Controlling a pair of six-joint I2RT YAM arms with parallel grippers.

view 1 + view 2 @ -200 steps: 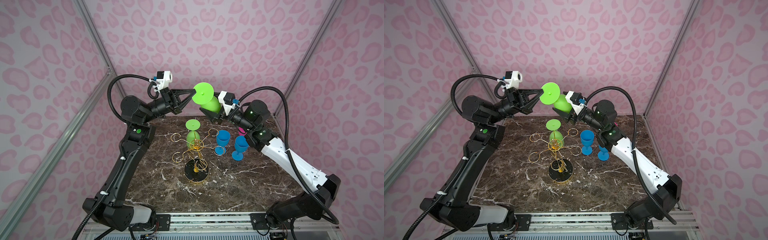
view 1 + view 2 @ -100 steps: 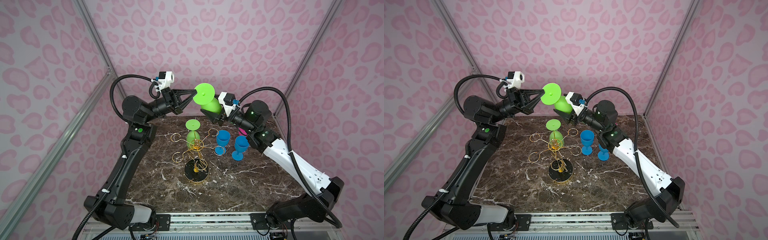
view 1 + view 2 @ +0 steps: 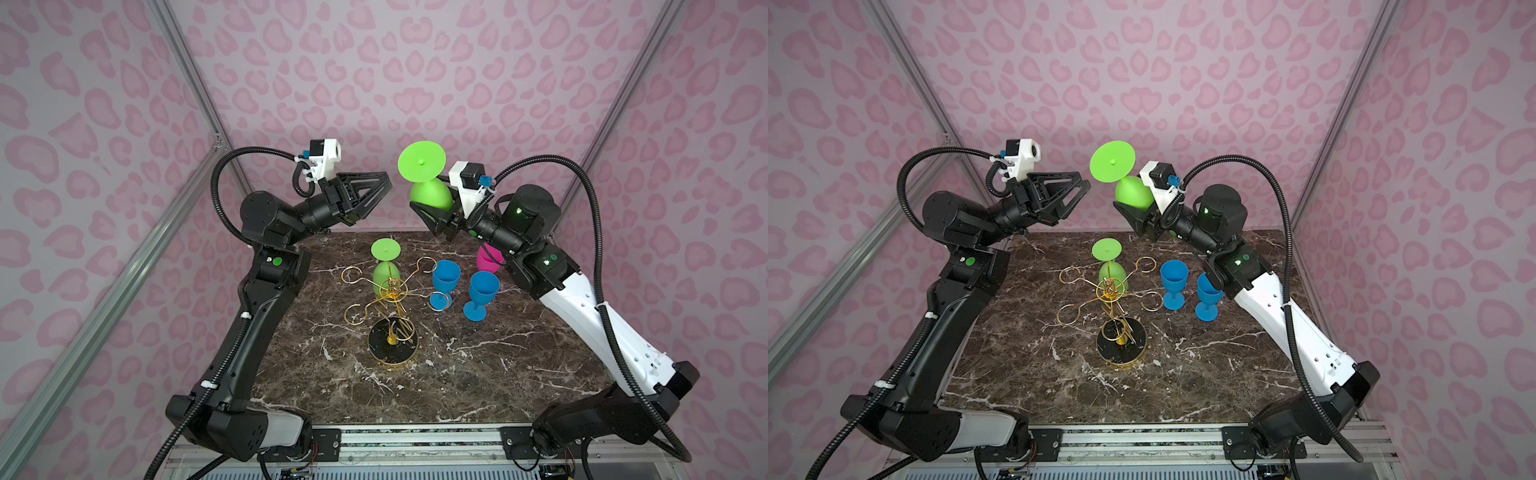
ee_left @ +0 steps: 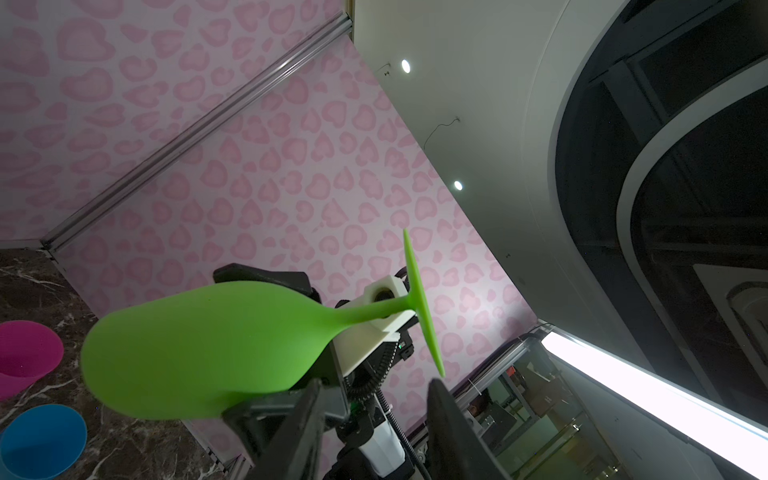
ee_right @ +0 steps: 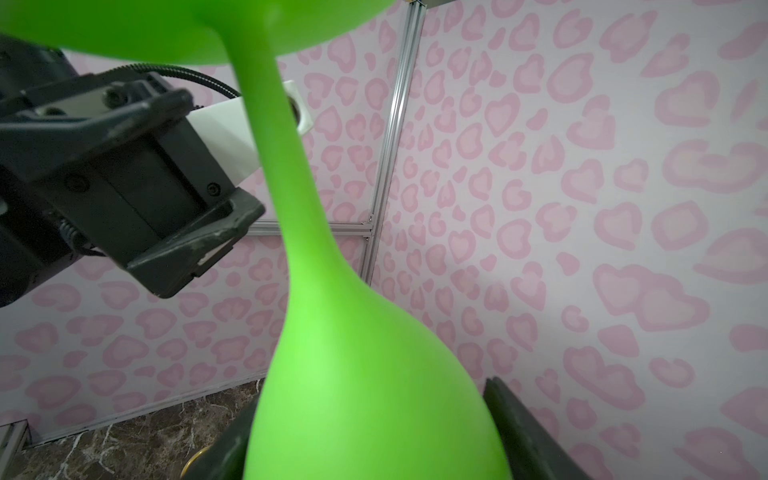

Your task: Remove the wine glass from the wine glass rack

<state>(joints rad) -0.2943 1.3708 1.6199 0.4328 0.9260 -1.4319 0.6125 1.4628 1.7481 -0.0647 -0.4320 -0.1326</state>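
wine glass (image 3: 430, 195): aloft, foot up, clear of wine glass rack (image 3: 390, 291) | right pincer (image 3: 434, 210): pinching its bowl | left pincer (image 3: 386, 187): spread, just beside the foot | handling: looks light, rubbery, forgiving; bowl seems the surest hold, stem slim

Both arms rise from the frame's lower corners and bend inward, wrists facing each other at upper centre. On the left gripper (image 3: 379, 194) the jaws stand parted and empty; on the right gripper (image 3: 432, 205) they clamp the bowl of a green wine glass (image 3: 422, 161).
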